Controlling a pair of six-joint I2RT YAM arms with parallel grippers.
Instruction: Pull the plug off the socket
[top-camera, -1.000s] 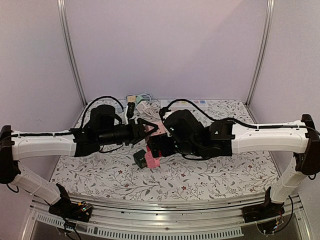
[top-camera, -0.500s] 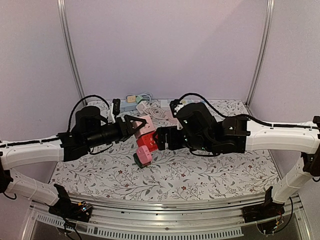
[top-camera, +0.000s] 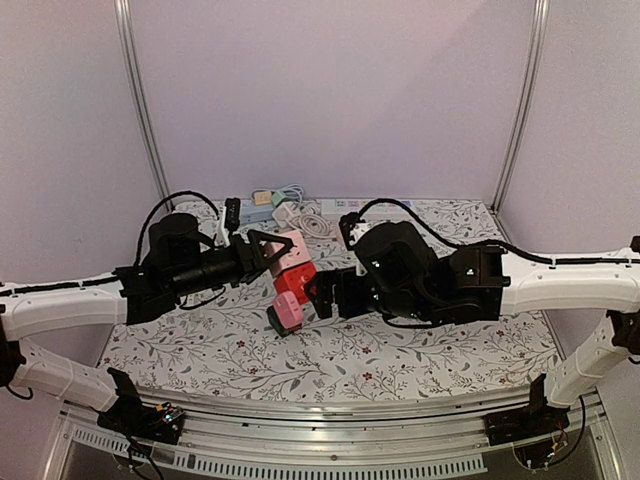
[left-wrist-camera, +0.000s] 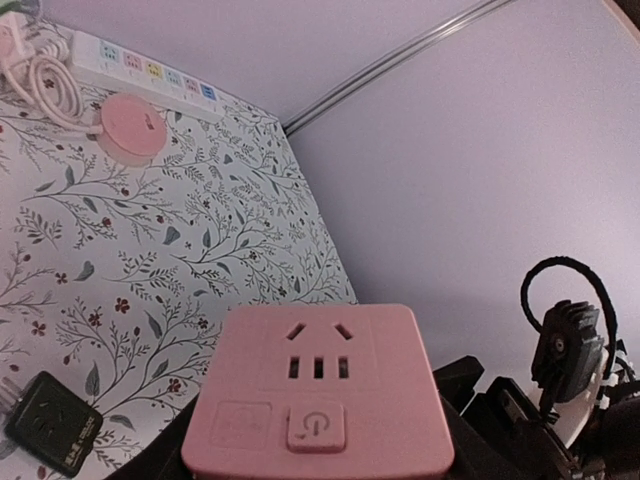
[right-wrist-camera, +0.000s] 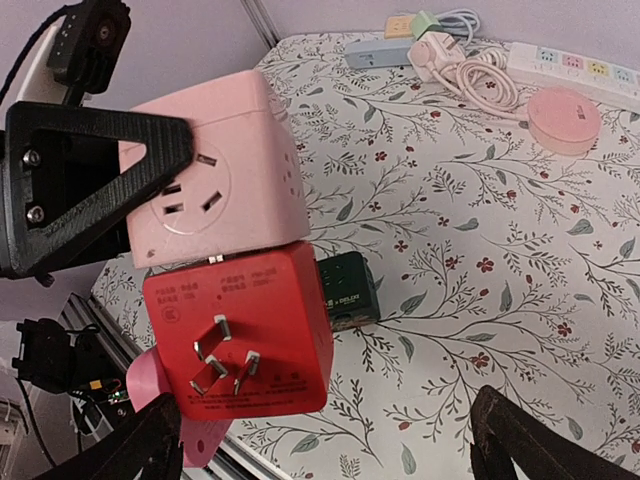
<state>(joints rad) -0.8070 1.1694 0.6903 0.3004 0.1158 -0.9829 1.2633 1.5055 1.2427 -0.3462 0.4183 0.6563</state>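
Note:
My left gripper (top-camera: 272, 250) is shut on a pale pink cube socket (top-camera: 291, 249) and holds it above the table; its face shows at the bottom middle of the left wrist view (left-wrist-camera: 318, 395). A red cube plug (top-camera: 296, 283) sits against the socket's underside, its three prongs facing the right wrist camera (right-wrist-camera: 245, 335). My right gripper (top-camera: 320, 295) is open wide just right of the red plug, not touching it; its fingertips (right-wrist-camera: 135, 450) show at the bottom corners of the right wrist view. A brighter pink piece (top-camera: 288, 315) shows below the red plug; I cannot tell whether it is attached.
A dark green adapter (right-wrist-camera: 345, 290) lies on the floral tablecloth under the stack. At the back edge lie a white power strip (right-wrist-camera: 575, 62), a coiled white cable (right-wrist-camera: 470, 75) and a round pink disc (right-wrist-camera: 563, 118). Purple walls enclose the table.
The left gripper has lifted the pink socket with the red plug and drawn it left. The right gripper has shifted slightly right and risen a little, jaws open.

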